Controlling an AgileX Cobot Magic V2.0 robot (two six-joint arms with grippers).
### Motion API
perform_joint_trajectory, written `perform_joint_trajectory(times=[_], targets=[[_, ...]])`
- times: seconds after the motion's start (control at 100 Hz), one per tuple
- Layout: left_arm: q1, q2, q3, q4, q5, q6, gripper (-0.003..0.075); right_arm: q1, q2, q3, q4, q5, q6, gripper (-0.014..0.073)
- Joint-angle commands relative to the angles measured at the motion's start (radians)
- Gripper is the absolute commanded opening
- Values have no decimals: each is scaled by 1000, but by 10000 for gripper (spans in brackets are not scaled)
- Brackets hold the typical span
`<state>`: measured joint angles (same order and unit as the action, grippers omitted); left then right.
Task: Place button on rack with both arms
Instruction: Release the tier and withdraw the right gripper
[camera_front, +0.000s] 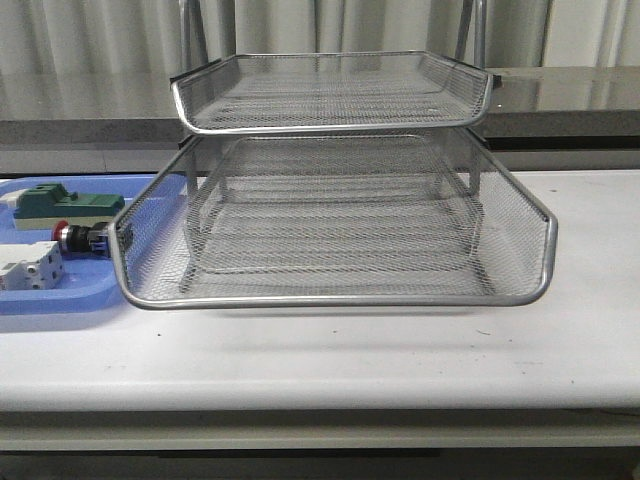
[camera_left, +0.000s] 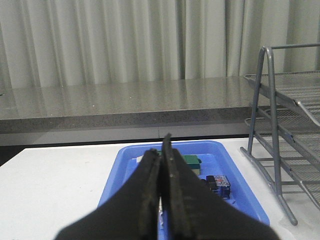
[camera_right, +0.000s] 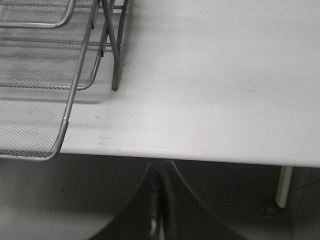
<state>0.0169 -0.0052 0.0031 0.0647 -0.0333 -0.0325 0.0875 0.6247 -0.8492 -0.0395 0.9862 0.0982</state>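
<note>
The button lies on its side in the blue tray, its red cap pointing left and its black body against the rack's left rim. In the left wrist view only its black body and blue rear block show. The silver wire-mesh rack stands mid-table, its tiers holding nothing. My left gripper is shut and empty, held level in front of the tray, short of the button. My right gripper is shut and empty, out past the table's front edge, to the right of the rack. Neither arm shows in the front view.
The tray also holds a green block and a white terminal block. The green block shows beyond my left fingers. The rack's legs stand right of the tray. A grey ledge and curtains run behind the table.
</note>
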Motion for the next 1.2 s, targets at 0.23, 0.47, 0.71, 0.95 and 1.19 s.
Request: perform_joint_trajectory(times=[0.23,0.47,0.71,0.95,1.19], targets=[[1,-30,41,-1,-77,-7,-20,-2,0,-34,-14,-61,0,-71],[1,-30,41,-1,-77,-7,-20,-2,0,-34,-14,-61,0,-71],[1,-30,41,-1,-77,-7,-20,-2,0,-34,-14,-61,0,-71],[1,-30,41,-1,-81,-7,-20,-2,0,-34,-14,-61,0,-71],[1,-30,41,-1,-108,-7,-20,-2,0,-34,-14,-61,0,-71]])
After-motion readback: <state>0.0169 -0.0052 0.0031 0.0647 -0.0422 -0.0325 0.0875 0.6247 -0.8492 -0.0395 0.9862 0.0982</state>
